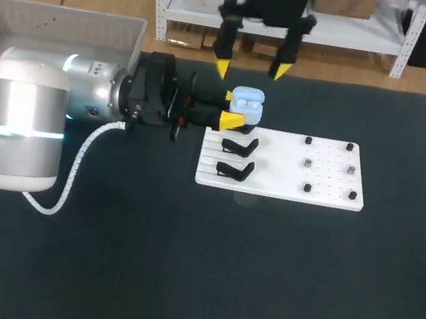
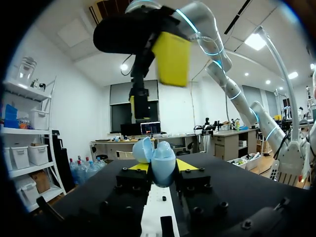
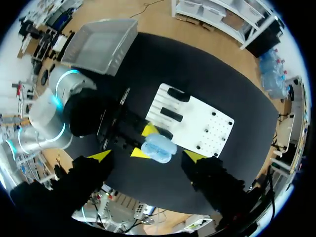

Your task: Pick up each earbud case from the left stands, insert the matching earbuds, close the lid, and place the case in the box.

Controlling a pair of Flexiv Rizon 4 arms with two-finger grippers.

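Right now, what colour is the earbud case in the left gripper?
Pale blue; the earbud case shows best in the left wrist view.

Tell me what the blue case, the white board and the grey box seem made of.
The case is likely smooth plastic, pale blue with a soft sheen on its rounded shell. The board is probably matte white plastic or painted sheet, flat and without glare. The box is likely moulded grey plastic with ribbed walls.
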